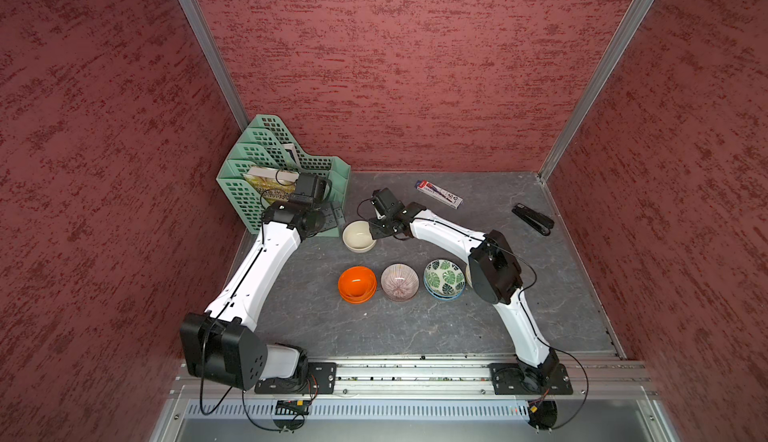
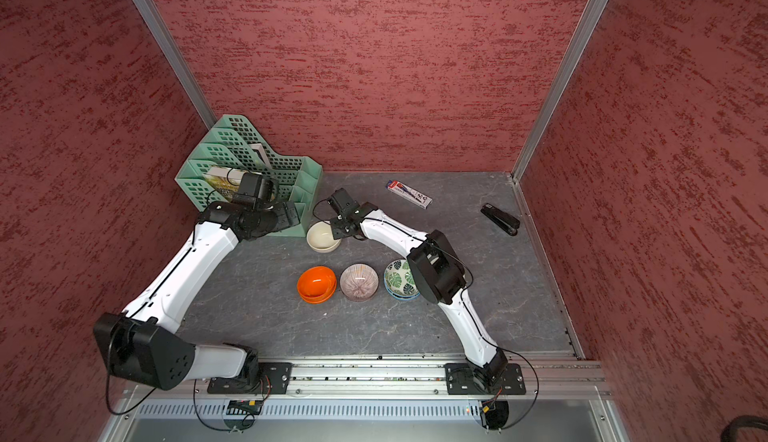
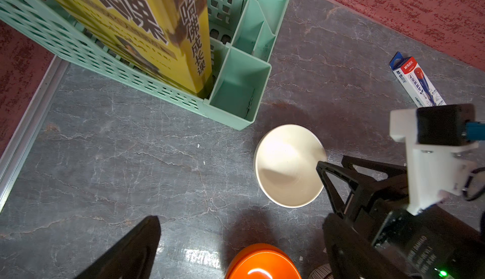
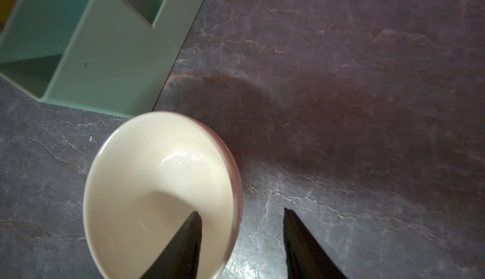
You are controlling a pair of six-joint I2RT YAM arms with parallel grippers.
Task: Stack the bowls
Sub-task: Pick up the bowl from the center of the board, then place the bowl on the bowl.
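Just beside the green organizer (image 4: 105,62), right jaws apart astride the cream bowl (image 4: 157,175) rim; left jaws wide apart

Robot lab test cell dressed as a desk. Red textured wall panels (image 1: 415,66) in aluminium profiles (image 1: 199,37) box in a grey stone-look counter (image 1: 415,327). Two robot arms (image 1: 257,269) are bolted to an aluminium rail (image 1: 415,373) at the front edge. Props are office stuff: mint file organizer (image 1: 266,145) holding a book (image 3: 126,28), stapler (image 1: 534,219), pen box (image 1: 438,194).
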